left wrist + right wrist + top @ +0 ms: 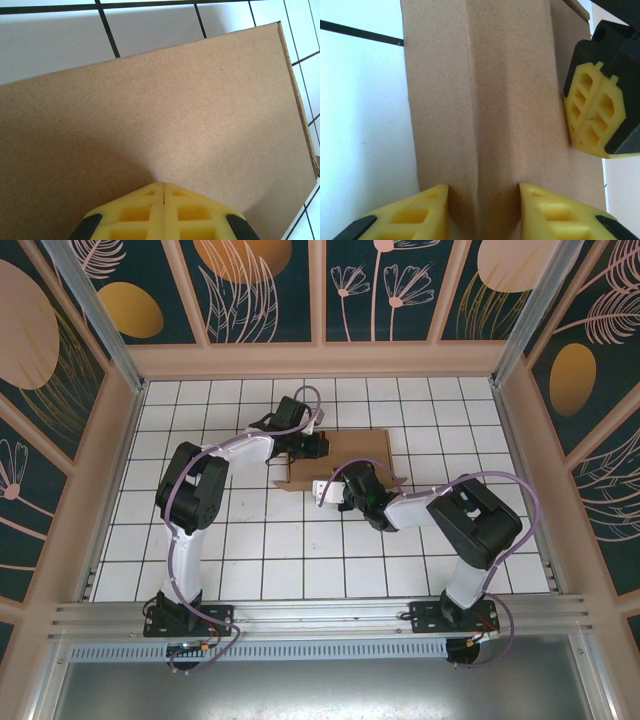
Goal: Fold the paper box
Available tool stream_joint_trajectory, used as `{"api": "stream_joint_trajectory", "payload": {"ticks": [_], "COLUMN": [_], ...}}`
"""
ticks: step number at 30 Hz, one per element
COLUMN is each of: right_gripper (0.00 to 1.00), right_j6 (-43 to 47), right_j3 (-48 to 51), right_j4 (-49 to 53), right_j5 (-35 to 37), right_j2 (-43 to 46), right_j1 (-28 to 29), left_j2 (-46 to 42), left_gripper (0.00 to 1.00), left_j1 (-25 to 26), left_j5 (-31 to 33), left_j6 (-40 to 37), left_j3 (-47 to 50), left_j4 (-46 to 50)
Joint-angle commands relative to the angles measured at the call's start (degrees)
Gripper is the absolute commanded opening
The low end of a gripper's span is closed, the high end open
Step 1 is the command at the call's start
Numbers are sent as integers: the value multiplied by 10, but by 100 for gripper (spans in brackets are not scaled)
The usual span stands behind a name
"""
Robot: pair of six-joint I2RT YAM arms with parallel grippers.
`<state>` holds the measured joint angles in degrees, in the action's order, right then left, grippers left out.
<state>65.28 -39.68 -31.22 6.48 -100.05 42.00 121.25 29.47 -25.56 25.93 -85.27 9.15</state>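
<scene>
The paper box [362, 448] stands as a partly folded brown cardboard box on the white tiled floor, mid-table. My left gripper [312, 447] rests on its left part; in the left wrist view the yellow fingertips [163, 184] are shut together and press down on the plain cardboard [165, 110]. My right gripper [336, 487] is at the box's near edge. In the right wrist view its jaws [484, 189] stand apart on either side of a raised crease in the cardboard [477, 100]. The left gripper's shut fingers [594, 112] show at the right of that view.
The tiled floor [260, 540] is ringed by low beige walls [115, 470] with patterned panels behind. Both arm bases sit on the metal rail [320, 618] at the near edge. Bare tiles lie left, right and in front of the box.
</scene>
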Motion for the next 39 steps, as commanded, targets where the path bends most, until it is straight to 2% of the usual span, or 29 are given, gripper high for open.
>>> {"api": "stream_joint_trajectory", "payload": {"ticks": [1, 4, 8, 11, 14, 17, 19, 22, 23, 26, 29, 31, 39], "right_gripper": [47, 62, 63, 61, 60, 59, 57, 56, 57, 62, 66, 67, 70], "right_j6": [-52, -119, -293, -424, -544, -613, -645, -729, -771, -840, -865, -877, -888], "right_j3": [-19, -19, -31, -9, -22, -71, -56, -71, -93, -131, -131, -127, -110], "right_j4": [1, 59, 93, 49, 85, 195, 173, 199, 233, 294, 284, 267, 237], "right_j5": [10, -95, -226, -219, -114, -48, -18, -30, -45, -167, -281, -331, -394], "right_j2": [13, 80, 171, 230, 259, 240, 232, 206, 185, 123, 81, 60, 3], "right_j1": [-9, -10, -42, -76, -101, -141, -162, -212, -236, -307, -344, -353, -364], "left_j2": [0, -38, -96, -148, -195, -200, -191, -177, -173, -148, -131, -125, -71], "left_gripper": [0, 11, 20, 23, 25, 28, 29, 29, 29, 29, 30, 30, 25], "left_j1": [11, 2, -15, -25, -40, -63, -77, -91, -94, -96, -96, -96, -107], "left_j5": [-57, -66, -31, 57, 119, 134, 130, 137, 132, 106, 89, 65, 44], "left_j6": [7, 26, 38, 38, 40, 44, 45, 35, 29, 10, 4, 8, 4], "left_j3": [18, 16, 5, 19, 66, 106, 124, 148, 154, 152, 144, 150, 140], "left_j4": [51, 30, 32, 45, 29, 22, 21, 15, 12, 20, 36, 24, 20]}}
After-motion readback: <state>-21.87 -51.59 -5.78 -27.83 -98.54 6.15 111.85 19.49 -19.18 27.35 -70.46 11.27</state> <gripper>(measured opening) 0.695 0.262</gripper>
